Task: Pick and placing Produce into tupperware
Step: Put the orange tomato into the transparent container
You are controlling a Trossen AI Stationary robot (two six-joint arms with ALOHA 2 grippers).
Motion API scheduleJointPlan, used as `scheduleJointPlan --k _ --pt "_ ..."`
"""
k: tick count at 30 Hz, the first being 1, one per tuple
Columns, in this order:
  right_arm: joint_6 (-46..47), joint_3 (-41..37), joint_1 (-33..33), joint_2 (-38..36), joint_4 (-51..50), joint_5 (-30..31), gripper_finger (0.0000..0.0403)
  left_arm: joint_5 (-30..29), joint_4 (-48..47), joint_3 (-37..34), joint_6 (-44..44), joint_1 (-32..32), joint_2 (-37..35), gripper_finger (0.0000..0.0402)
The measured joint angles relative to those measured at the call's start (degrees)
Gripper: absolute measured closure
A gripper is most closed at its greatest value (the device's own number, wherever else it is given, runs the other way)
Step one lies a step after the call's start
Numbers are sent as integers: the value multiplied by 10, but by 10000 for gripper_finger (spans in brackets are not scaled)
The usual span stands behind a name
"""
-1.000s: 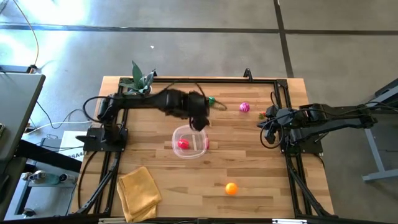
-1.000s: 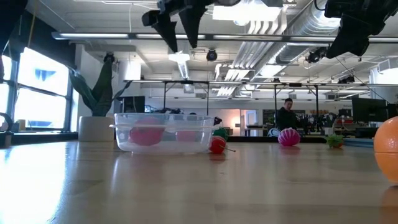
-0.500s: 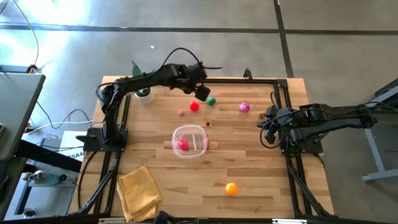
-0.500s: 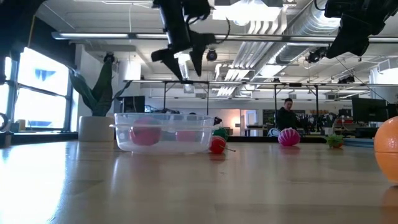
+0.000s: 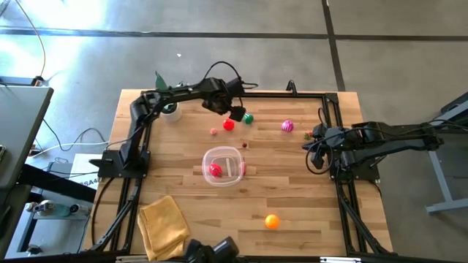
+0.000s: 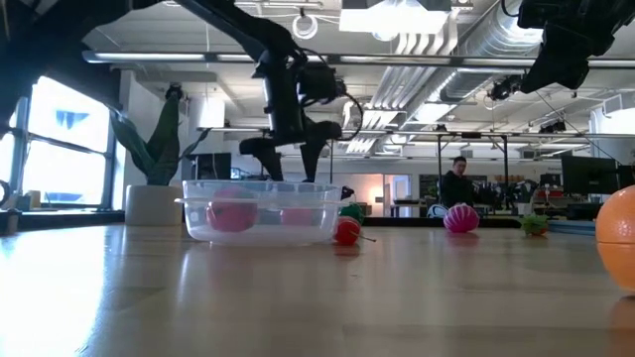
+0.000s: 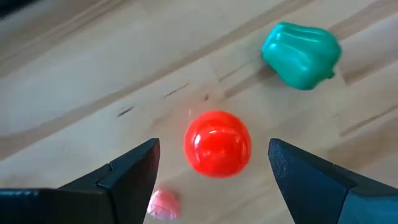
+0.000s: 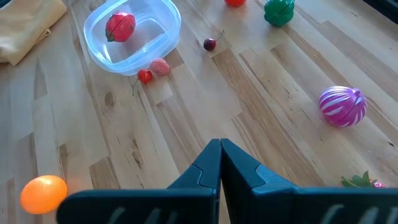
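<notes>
The clear square-ish tub [image 5: 223, 165] sits mid-table with a red piece [image 5: 214, 169] inside it. My left gripper [image 5: 235, 113] is open and hovers near the far edge. In the left wrist view its fingers stand on either side of a red ball [image 7: 217, 144] without touching it. A green pepper [image 7: 301, 46] and a small pink piece [image 7: 163, 203] lie close by. A magenta striped fruit [image 5: 287, 126] lies further right, and an orange [image 5: 272, 220] lies near the front edge. My right gripper [image 8: 220, 155] is shut and waits at the table's right side.
A small cherry [image 5: 244, 145] and a small red piece [image 5: 242, 169] lie beside the tub. A folded yellow cloth [image 5: 164, 225] lies at the near left corner. A potted plant [image 5: 165, 95] stands at the far left corner. A black frame runs along the table's edges.
My left gripper has swung from above the tub toward the table's far edge, then come down over the red ball, with its fingers spread around it. The produce and the tub have stayed in place.
</notes>
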Motion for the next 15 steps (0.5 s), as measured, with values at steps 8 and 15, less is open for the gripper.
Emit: scheduleJointPlan --k 8,15 --pt "0 0 0 0 0 0 402 19 8 0 -11 -2 37 110" --pt "0 0 0 0 0 0 402 23 5 0 -28 -2 44 110"
